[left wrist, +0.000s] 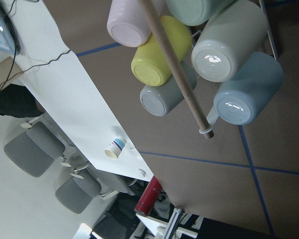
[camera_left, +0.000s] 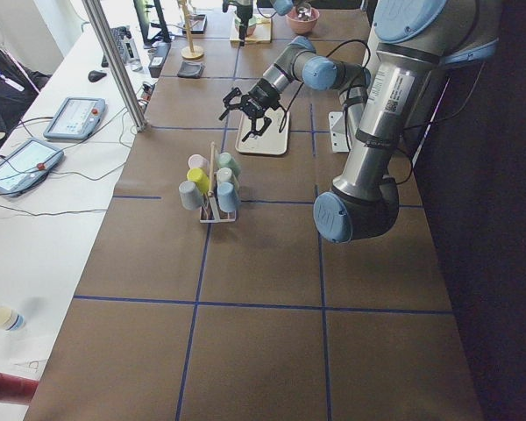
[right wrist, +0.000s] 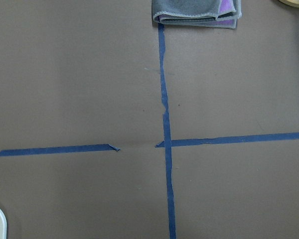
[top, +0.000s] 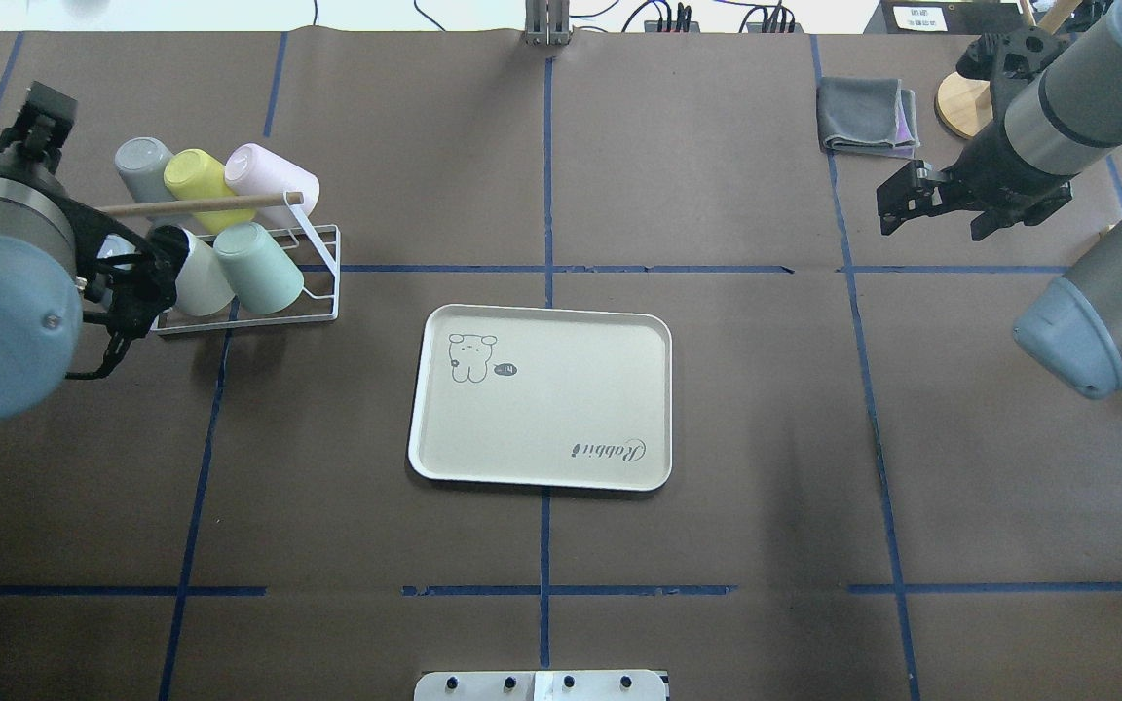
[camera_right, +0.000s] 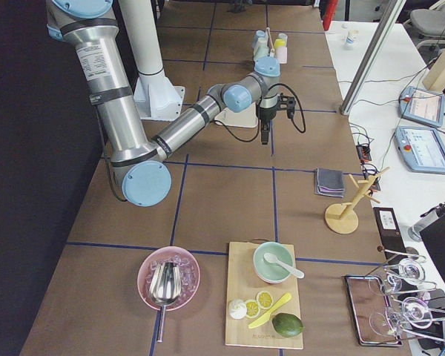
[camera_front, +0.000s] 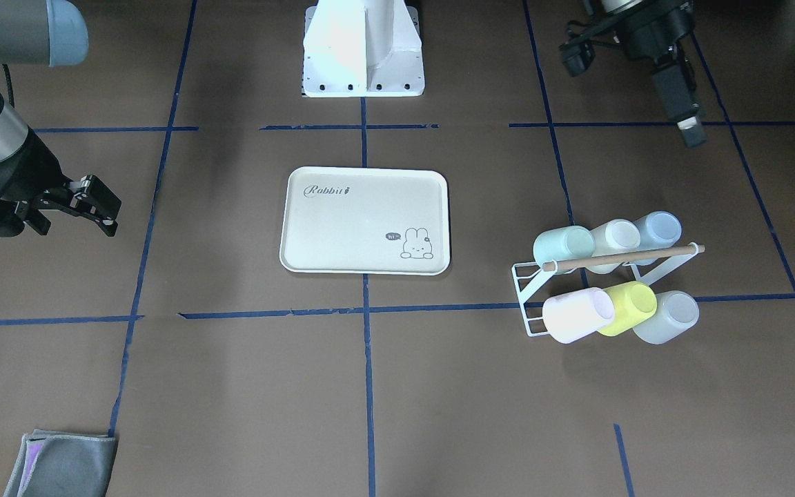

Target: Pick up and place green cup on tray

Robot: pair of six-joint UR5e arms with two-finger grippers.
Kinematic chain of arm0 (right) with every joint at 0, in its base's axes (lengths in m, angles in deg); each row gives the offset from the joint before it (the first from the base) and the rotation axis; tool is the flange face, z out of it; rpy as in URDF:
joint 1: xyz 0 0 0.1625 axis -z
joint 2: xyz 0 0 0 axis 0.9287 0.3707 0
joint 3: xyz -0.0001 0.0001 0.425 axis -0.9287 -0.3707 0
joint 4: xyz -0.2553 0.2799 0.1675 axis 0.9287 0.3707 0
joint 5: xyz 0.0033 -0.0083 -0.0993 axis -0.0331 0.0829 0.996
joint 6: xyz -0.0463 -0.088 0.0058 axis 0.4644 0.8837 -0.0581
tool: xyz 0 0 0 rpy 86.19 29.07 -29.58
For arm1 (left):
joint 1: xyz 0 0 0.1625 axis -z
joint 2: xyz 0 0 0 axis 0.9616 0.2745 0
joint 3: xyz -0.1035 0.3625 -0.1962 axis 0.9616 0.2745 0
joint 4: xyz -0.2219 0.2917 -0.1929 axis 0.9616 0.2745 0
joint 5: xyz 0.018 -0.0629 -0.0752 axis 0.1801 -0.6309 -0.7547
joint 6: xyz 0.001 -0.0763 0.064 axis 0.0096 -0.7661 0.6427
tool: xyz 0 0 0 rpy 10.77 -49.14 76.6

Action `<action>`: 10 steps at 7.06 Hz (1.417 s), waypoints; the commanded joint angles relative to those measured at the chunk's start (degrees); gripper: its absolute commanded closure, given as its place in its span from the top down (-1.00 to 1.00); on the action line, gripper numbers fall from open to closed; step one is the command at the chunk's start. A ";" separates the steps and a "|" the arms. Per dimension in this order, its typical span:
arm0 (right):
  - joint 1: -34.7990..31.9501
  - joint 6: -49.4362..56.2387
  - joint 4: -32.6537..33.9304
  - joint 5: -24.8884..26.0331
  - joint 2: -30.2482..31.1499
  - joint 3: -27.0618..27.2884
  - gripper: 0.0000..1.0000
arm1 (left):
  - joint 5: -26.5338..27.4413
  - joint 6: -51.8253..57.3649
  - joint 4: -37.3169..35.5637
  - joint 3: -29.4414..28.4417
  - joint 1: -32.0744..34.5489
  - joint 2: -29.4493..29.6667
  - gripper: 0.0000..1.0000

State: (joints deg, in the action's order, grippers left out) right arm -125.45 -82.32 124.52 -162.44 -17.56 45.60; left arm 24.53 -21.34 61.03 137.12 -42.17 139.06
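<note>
Closest to the left wrist camera is the wooden rod [left wrist: 174, 69] that tops a white wire rack [camera_front: 525, 290]. Six cups lean on the rack in two rows, their closed bases turned toward that camera. The green cup [camera_front: 563, 246] sits in the row nearer the robot, at the end closest to the tray [camera_front: 342, 235]. A white cup [camera_front: 615, 238] touches it, and a pale blue cup [camera_front: 656, 229] comes after that. The green cup is not upright. Its long axis slants across the rack, with the wider mouth end lower and the base raised toward the left wrist camera. The far row holds a pink cup [camera_front: 577, 314], a yellow cup [camera_front: 629, 307] and a grey cup [camera_front: 666, 317].

The tray lies flat at mid-table, well apart from the rack, its long side running across the table, with nothing on it.

The left gripper [camera_front: 691, 131] hangs above the table on the robot's side of the rack and touches no cup. Its fingers show end-on, but they are spread wide. The right gripper [camera_front: 79, 219] hovers over bare table on the other side of the tray, its fingers spread wide and holding nothing. A folded grey cloth [camera_front: 59, 462] lies near the table's far edge on that side.
</note>
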 commanded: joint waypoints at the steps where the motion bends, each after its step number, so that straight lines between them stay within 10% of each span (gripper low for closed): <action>1: 0.08 -0.09 -0.08 0.00 0.26 -0.09 1.00 | 7.01 7.20 -1.86 -3.90 -5.78 0.93 0.99; 10: 0.08 -0.79 -0.16 0.17 1.05 0.00 1.00 | 13.35 5.29 -1.77 -22.45 -14.57 6.55 1.00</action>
State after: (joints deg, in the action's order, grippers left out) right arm -125.37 -83.06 124.32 -162.33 -16.51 45.64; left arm 37.63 -15.12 59.23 116.84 -55.43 144.95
